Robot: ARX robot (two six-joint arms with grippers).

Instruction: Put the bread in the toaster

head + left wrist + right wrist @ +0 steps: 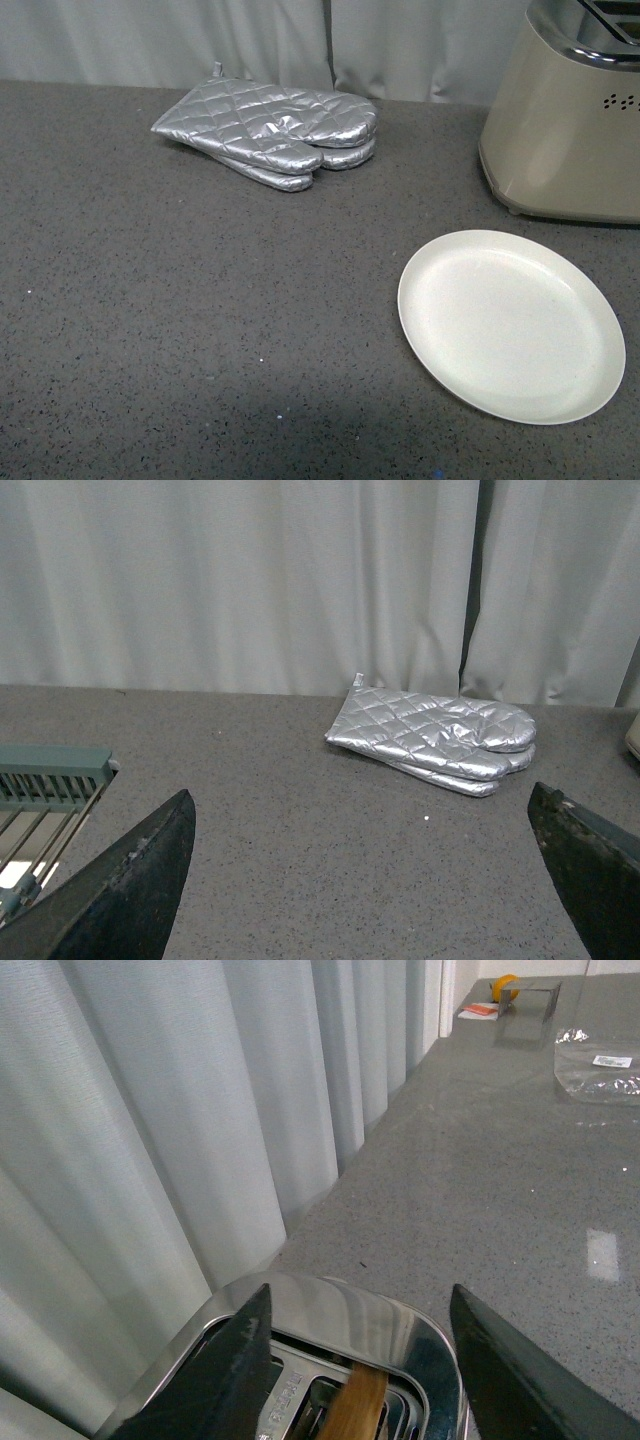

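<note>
The bread (358,1405) stood upright in a slot of the toaster (330,1330), its brown edge rising just above the chrome top in the right wrist view. The right pincer (355,1365) hung directly over that slot with its two dark fingers (235,1370) spread wide, one on each side of the slice and apart from it, so it was open and gripping nothing.

In the front view the toaster (565,130) sat at the far right of the grey speckled table (200,330), close to the pale curtain (200,40), with its beige side and small vent holes showing. A white plate (590,400) lay in front of it, near but not touching, with nothing on it. A pair of silver quilted oven mitts (270,130) lay stacked toward the back of the table, well apart from both the plate and the toaster. Neither arm showed in this view.

The left pincer (365,880) was also open, its dark fingers (130,880) far apart at the edges of the left wrist view, with bare table between them. Beyond it lay the mitts (435,735), and part of a greenish wire rack (45,780) showed at one side.

Farther along the table, past the toaster, were a clear plastic bag (600,1060) and some small items too distant to tell.
</note>
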